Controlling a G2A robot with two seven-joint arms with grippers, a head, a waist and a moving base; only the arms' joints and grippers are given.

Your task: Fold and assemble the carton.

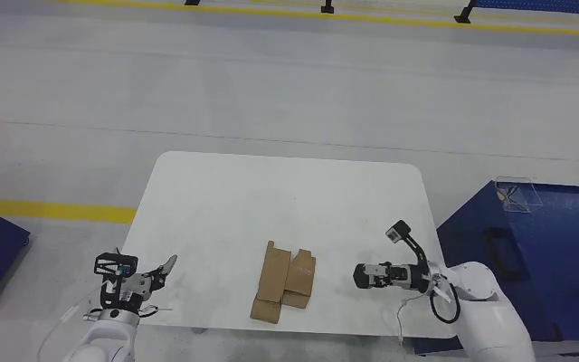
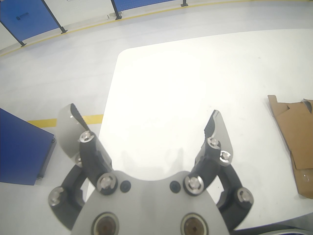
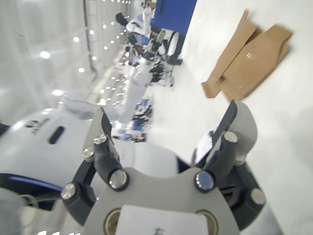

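The carton [image 1: 283, 282] is a flattened brown cardboard blank lying flat on the table [image 1: 271, 190], in the lower middle of the top view, close to the table's near edge. It shows as two overlapping layers: a longer strip on the left side and a shorter, wider piece beside it, with notched flaps at the far end. It also shows in the left wrist view [image 2: 296, 135] and the right wrist view [image 3: 249, 62], with nothing touching it.

The left gripper [image 1: 158, 285] sits in the lower left of the top view, at the table's near left corner, well apart from the carton. Its own view shows the left gripper [image 2: 143, 110] spread wide with bare table between the fingers, grasping nothing.

The right gripper [image 1: 360, 275] is in the lower right of the top view, above the table and pointing toward the carton, near it but not touching. The right gripper [image 3: 167, 106] is likewise released, fingers spread, nothing held.

The table is white with rounded corners. The pale grey floor [image 1: 289, 81] carries a yellow line [image 1: 63, 211]. A blue cabinet [image 1: 516, 244] stands to the right of the table.
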